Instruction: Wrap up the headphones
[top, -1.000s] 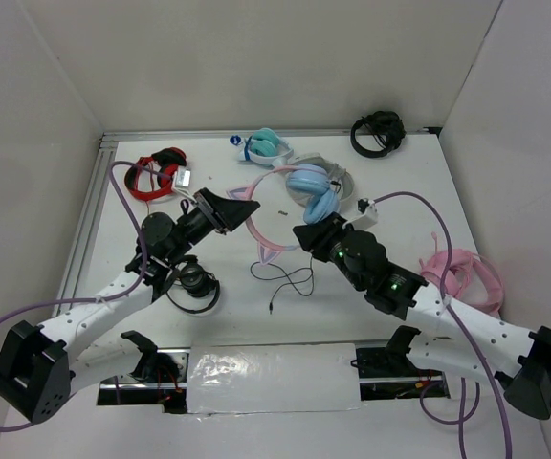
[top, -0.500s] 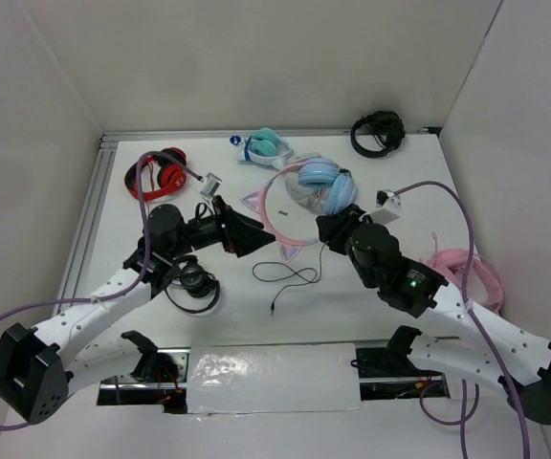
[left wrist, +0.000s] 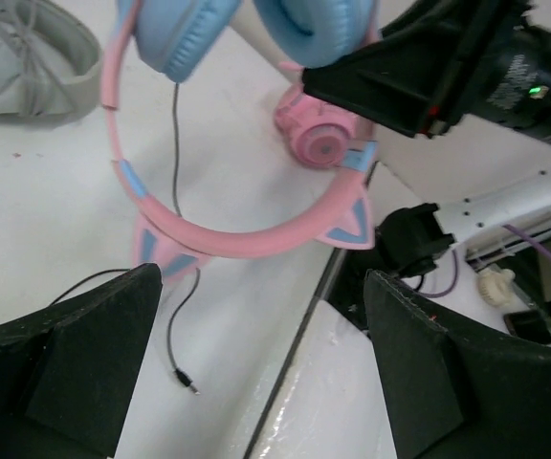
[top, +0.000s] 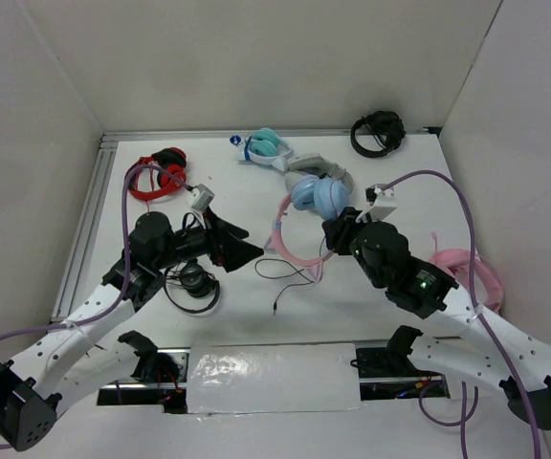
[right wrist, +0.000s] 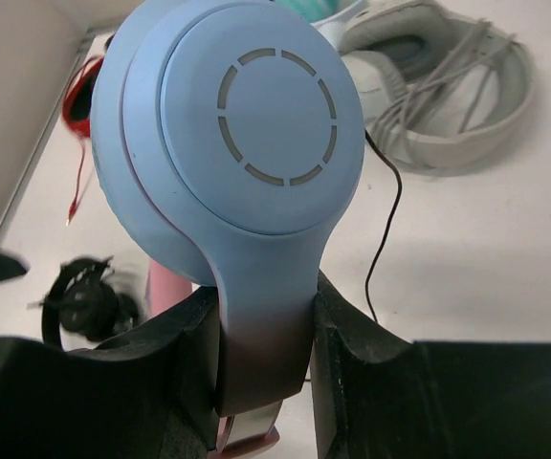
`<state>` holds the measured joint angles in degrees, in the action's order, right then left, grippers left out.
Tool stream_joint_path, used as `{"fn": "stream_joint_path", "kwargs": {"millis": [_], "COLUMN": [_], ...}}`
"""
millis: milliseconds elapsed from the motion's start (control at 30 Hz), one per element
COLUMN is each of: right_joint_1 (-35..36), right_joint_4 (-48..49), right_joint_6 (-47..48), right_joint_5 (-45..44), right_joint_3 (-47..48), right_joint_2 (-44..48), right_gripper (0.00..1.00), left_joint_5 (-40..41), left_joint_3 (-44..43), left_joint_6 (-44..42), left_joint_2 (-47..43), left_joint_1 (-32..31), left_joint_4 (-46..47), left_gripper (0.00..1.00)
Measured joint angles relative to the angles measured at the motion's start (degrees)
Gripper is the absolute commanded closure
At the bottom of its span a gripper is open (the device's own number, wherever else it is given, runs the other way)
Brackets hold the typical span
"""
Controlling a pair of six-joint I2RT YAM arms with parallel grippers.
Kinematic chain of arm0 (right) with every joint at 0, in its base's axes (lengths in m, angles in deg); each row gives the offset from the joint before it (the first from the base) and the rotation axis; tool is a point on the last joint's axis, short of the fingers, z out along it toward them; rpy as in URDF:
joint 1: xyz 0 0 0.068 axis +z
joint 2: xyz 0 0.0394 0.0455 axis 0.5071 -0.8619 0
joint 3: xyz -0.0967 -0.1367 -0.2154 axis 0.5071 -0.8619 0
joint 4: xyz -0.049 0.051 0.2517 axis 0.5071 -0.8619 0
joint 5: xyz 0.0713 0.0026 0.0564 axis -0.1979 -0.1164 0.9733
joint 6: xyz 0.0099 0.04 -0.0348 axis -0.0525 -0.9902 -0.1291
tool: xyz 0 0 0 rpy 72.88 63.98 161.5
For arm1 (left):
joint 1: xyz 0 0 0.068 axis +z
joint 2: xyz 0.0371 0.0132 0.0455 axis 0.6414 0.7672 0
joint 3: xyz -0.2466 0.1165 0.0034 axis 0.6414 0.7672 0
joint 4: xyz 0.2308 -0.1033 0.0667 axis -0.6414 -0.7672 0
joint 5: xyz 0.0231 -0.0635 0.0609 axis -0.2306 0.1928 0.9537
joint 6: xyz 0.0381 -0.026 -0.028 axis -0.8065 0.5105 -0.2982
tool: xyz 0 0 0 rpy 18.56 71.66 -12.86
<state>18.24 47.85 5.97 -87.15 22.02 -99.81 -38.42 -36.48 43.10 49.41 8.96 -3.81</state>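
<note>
Headphones [top: 314,196] sit clamped by one blue ear-cup stem in the right hand [top: 338,229]. The left hand [top: 232,249] gapes wide at their nine o'clock, and the black cable [top: 290,273] trails on the table [top: 400,163].

Bright even overhead light, soft shadows, wrist views blurred close-up

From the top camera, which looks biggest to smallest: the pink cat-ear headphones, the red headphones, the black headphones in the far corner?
Largest: the pink cat-ear headphones with light blue cups. The red headphones and the black headphones look about alike, so no ranking there.
</note>
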Motion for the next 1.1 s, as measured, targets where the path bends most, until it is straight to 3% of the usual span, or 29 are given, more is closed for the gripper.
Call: {"fn": "stream_joint_path", "kwargs": {"millis": [200,467,533,600,633,700,767,800,833,1000,1100], "right_joint_1": [-1.5,-3.4,-3.9,-4.8,-5.3,-6.3,-6.5,-6.5,-6.5,-7.0,-7.0], "right_joint_4": [0.3,-0.1,-0.1,-0.2,-0.2,-0.6,-0.6,-0.6,-0.6,-0.6,-0.7], "right_joint_6": [6.1,8.3,8.3,8.3,8.1,7.6,6.3,5.6,5.2,5.4,5.7], "right_joint_5": [12.9,27.3,29.4,31.2,31.7,32.5,33.7,34.1,34.2,35.7,36.1], "right_joint_3": [0.2,3.2,3.3,3.3,3.3,3.4,3.9,4.4,4.9,5.2,5.4], "right_joint_2": [1.5,0.7,0.7,0.7,0.7,0.6,0.0,-0.6,-1.3,-2.6,-3.0], "right_gripper": [1.0,1.0,1.0,1.0,1.0,1.0,0.84,0.66,0.58,0.38,0.32], "left_joint_5": [1.1,-3.8,-4.2,-5.0,-5.4,-4.7,-3.4,-2.0,-1.1,0.8,0.8], "left_joint_3": [-1.9,-7.9,-8.4,-8.4,-8.4,-8.4,-8.4,-8.4,-8.4,-8.4,-8.6], "left_joint_6": [-4.8,-10.6,-11.0,-11.4,-11.6,-12.2,-12.4,-12.3,-12.3,-12.1,-12.1], "left_joint_2": [5.2,14.1,15.2,15.9,16.1,16.2,16.2,16.2,16.2,15.8,15.6], "left_joint_1": [0.0,0.0,0.0,0.0,0.0,0.1,0.1,0.1,0.1,0.1,0.1], "left_joint_4": [-2.9,-3.3,-3.1,-3.1,-3.1,-2.7,-2.4,-2.1,-1.9,-3.4,-4.5], "left_gripper": [0.01,0.01,0.15,0.48,0.75,0.98,1.0,1.0,1.0,1.0,1.0]}}
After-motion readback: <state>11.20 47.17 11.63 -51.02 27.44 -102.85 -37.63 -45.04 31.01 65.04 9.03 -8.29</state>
